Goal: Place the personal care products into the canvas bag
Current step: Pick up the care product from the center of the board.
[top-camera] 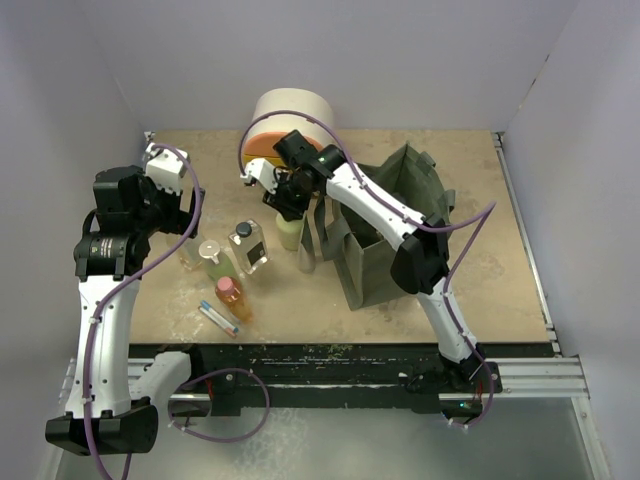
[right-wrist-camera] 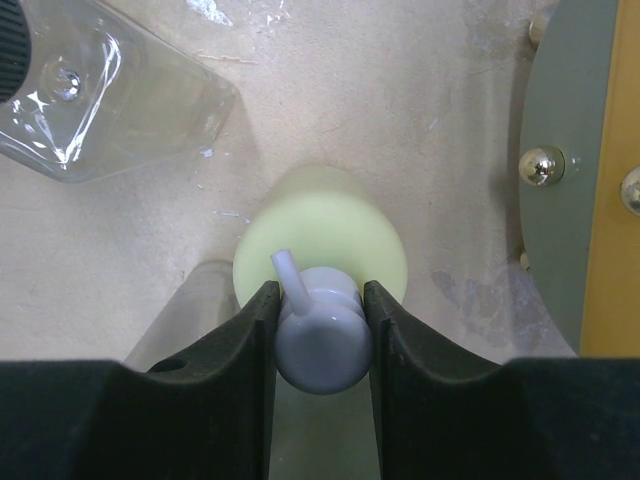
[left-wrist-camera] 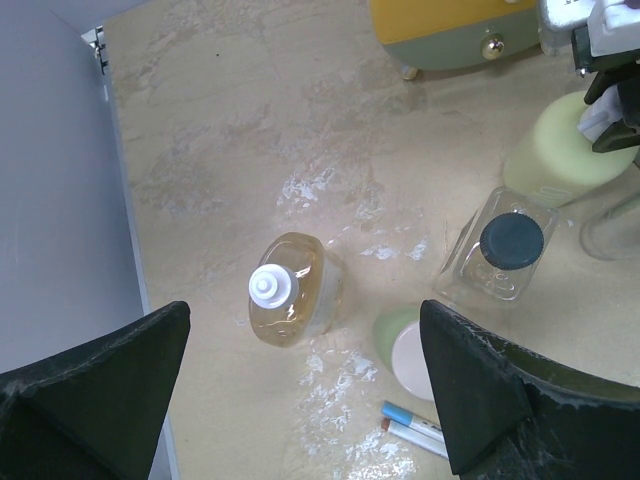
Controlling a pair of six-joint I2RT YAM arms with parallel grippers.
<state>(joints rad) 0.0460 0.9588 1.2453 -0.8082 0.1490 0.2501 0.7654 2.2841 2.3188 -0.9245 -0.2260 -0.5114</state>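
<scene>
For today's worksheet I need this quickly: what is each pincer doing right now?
Left pincer: open, holding nothing.
Right pincer: closed on the pump top of the pale green bottle.

From above, the right gripper (top-camera: 290,200) hides the top of the pale green bottle (top-camera: 289,234); drawer unit (right-wrist-camera: 560,200) and clear bottle (right-wrist-camera: 110,90) run off the right wrist view.
</scene>
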